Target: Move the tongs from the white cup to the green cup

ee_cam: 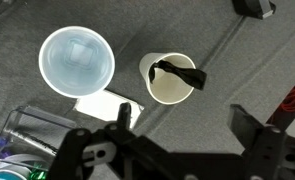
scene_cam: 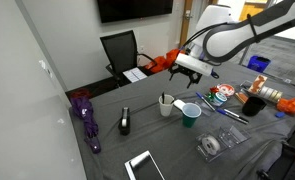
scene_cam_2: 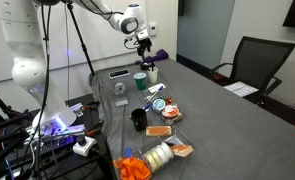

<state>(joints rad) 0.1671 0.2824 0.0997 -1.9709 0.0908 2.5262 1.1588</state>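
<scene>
The white cup (scene_cam: 167, 105) stands mid-table with the dark tongs (scene_cam: 164, 98) sticking up out of it. In the wrist view the tongs (ee_cam: 177, 73) lie across the mouth of the white cup (ee_cam: 157, 90). The green cup (scene_cam: 190, 115) stands right beside it; from above it shows its pale inside (ee_cam: 77, 60) and is empty. Both cups also show in an exterior view, white (scene_cam_2: 152, 73) and green (scene_cam_2: 140, 79). My gripper (scene_cam: 192, 72) hangs above the cups, open and empty. In the wrist view its fingers (ee_cam: 185, 125) straddle bare table just below the white cup.
On the grey table are a squat black gadget (scene_cam: 125, 122), a purple bundle (scene_cam: 85, 115), a clear tape roll (scene_cam: 211, 146), a tablet (scene_cam: 144, 165), a colourful tin (scene_cam: 223, 95), blue pens (scene_cam: 232, 113) and a dark cup (scene_cam: 252, 103). An office chair (scene_cam: 120, 50) stands behind.
</scene>
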